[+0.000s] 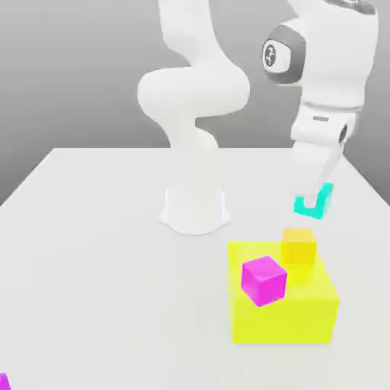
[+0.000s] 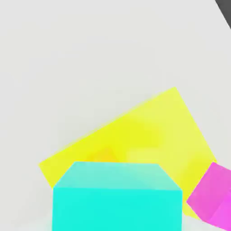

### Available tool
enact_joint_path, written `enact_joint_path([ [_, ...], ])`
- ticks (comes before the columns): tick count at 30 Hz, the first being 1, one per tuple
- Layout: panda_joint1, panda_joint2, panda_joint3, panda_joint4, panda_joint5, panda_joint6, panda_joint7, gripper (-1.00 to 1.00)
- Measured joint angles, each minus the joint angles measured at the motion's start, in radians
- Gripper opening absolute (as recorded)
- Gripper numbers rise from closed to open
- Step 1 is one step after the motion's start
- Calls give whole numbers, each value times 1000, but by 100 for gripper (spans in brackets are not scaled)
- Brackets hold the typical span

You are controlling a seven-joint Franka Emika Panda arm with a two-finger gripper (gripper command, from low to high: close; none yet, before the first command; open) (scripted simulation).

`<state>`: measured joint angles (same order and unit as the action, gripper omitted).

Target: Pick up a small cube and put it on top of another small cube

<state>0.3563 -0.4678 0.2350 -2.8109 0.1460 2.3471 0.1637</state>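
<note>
The small cyan cube [image 1: 315,200] hangs in the air with my gripper [image 1: 318,190] shut on it, above the table and just over the small orange-yellow cube [image 1: 299,245]. The orange-yellow cube and a small magenta cube [image 1: 263,280] both rest on top of a large yellow block [image 1: 286,312]. In the hand view the cyan cube [image 2: 117,198] is close in front of the camera, with the yellow block [image 2: 149,131] and the magenta cube [image 2: 212,198] beneath it; a sliver of the orange-yellow cube [image 2: 104,155] peeks out just past its edge.
The arm's white base [image 1: 195,206] stands on the white table [image 1: 91,251] behind the yellow block. A bit of another magenta thing [image 1: 4,381] sits at the exterior view's lower left corner.
</note>
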Motion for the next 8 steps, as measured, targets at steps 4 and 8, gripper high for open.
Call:
enact_joint_path([
  [4, -5, 106, 16, -48, 5, 155, -4, -100],
  [8, -8, 128, 20, -56, 4, 183, -3, 100],
])
